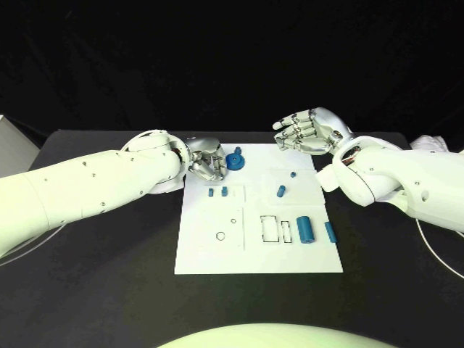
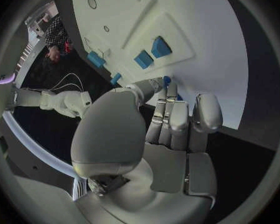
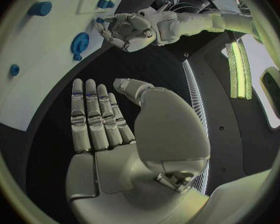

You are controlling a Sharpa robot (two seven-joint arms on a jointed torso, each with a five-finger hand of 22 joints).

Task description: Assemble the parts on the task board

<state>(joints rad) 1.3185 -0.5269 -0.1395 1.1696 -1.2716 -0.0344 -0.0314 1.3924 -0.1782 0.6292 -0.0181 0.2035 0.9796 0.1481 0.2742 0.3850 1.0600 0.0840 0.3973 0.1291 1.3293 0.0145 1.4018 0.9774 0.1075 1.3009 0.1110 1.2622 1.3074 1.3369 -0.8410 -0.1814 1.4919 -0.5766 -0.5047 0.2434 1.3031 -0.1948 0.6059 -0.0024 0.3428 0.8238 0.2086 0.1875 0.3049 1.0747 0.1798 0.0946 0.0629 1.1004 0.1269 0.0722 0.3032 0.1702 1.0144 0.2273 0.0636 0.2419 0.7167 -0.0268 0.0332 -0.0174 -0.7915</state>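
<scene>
board (image 1: 258, 250) unlabelled | left hand (image 1: 206, 161) pinches blue part (image 1: 235, 159) | right hand (image 1: 308, 131) spread, holding nothing

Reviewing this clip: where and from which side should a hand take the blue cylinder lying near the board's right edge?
Likely across the middle of the blue cylinder, coming from above: it lies flat on the task board, long axis running away from the robot, so fingers can close on its curved sides.

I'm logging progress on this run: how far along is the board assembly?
Early. Nothing is clearly done: blue parts lie loose on the task board. The left hand hovers beside the round blue part at the far edge; whether it grips is unclear. The right hand is open and empty. Most remains.
</scene>
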